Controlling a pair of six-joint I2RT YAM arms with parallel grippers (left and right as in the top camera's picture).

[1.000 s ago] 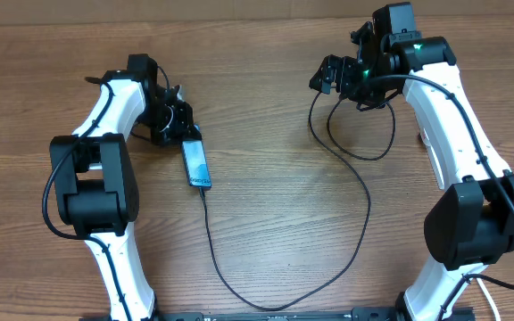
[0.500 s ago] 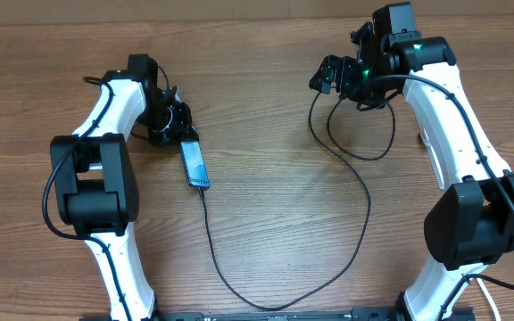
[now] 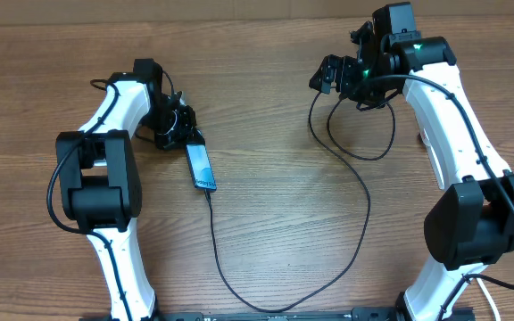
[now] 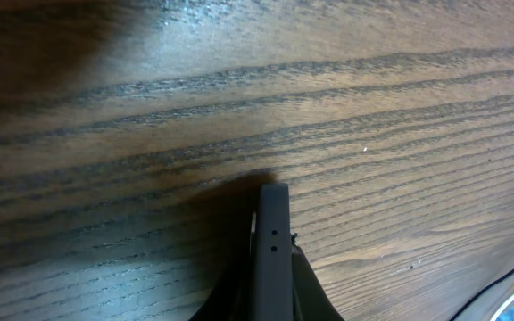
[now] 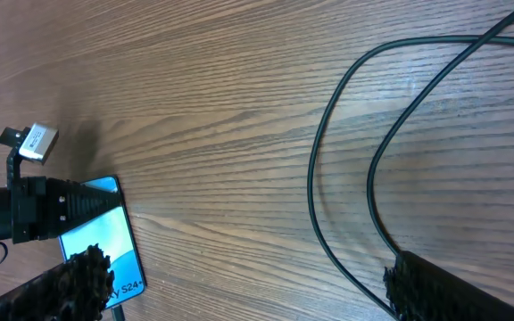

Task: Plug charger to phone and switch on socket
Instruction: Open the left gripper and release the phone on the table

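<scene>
Left arm is drifting a bit toward the middle compared with a second ago, dragging the phone (image 3: 202,167) along with it, while the right arm isn't budging. Left fingers (image 3: 177,127) are looking pinched shut on the phone's top end. In the wrist view its thin dark edge is sitting right between them, and the rest of it is stretching away from the tips, tilted up from the tabletop (image 3: 275,134). Right fingers (image 5: 435,290) are hanging wide open and gripping nothing. The cable (image 3: 366,205) is looping just under them, with one strand running right beside one finger. Its small tip is already looking plugged into the phone's far end, I reckon. Phone's going to be stiff, slick and glassy, so pinching the narrow edges is making sense. Cable's floppy and light, so I'm guessing grabbing it by the hard plug is working best. Power strip isn't showing anywhere.
</scene>
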